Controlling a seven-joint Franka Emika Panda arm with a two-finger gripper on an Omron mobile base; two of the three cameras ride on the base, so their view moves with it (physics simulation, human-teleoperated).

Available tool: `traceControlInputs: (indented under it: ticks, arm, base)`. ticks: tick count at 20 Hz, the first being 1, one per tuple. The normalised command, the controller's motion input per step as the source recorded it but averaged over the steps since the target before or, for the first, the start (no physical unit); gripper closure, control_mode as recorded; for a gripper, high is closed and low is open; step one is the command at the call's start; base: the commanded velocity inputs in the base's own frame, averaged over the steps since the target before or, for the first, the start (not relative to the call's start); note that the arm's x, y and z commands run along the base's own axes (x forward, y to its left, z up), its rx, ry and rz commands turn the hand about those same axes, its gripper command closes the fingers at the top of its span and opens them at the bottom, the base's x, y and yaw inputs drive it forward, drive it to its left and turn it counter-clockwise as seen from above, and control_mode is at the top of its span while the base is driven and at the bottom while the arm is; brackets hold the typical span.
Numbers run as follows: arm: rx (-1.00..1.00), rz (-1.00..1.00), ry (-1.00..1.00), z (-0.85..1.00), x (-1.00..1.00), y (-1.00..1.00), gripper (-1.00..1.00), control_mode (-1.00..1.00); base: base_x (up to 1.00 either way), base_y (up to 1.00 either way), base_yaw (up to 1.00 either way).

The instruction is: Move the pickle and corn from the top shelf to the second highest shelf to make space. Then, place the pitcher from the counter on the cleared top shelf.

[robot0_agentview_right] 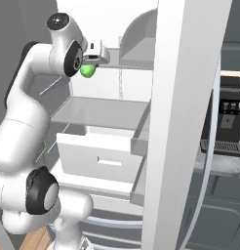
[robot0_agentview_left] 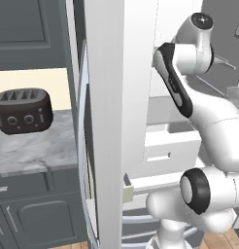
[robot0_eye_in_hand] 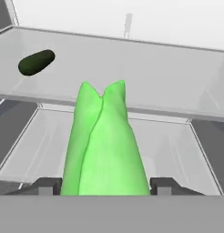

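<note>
The claw (robot0_eye_in_hand: pixel 104 189) was clamped on the corn (robot0_eye_in_hand: pixel 104 141), with the pickle (robot0_eye_in_hand: pixel 36 62) far left on the shelf (robot0_eye_in_hand: pixel 168 77); lowering it level beneath seemed wisest.

Black toaster (robot0_agentview_left: pixel 23 111) is sitting upright left of the white door panel (robot0_agentview_left: pixel 108 121). White drawer (robot0_agentview_right: pixel 100 158) is sitting right of that panel, its front closed. Black coffee machine (robot0_agentview_right: pixel 228 117) is standing right of the white door edge (robot0_agentview_right: pixel 183 122).
</note>
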Motion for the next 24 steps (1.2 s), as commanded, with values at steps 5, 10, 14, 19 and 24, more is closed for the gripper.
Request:
traceControlInputs:
  ticks: [5, 10, 14, 19, 24]
  arm:
    - [0.01, 0.0, -0.01, 0.0, -1.0, -0.08, 1.0, -1.0]
    - [0.0, 0.0, 0.06, -0.18, -1.0, -0.37, 1.0, -1.0]
    - [-0.03, 0.0, 0.16, -0.44, -0.88, -0.57, 1.0, -1.0]
    - [-0.05, 0.0, 0.09, -0.63, -0.38, -0.33, 1.0, -1.0]
    - [0.0, 0.0, 0.03, -0.43, 0.35, -0.07, 1.0, -1.0]
  base:
    - [0.0, 0.0, 0.0]
    - [0.0, 0.0, 0.0]
    - [0.0, 0.0, 0.0]
    - [0.0, 0.0, 0.0]
    - [0.0, 0.0, 0.0]
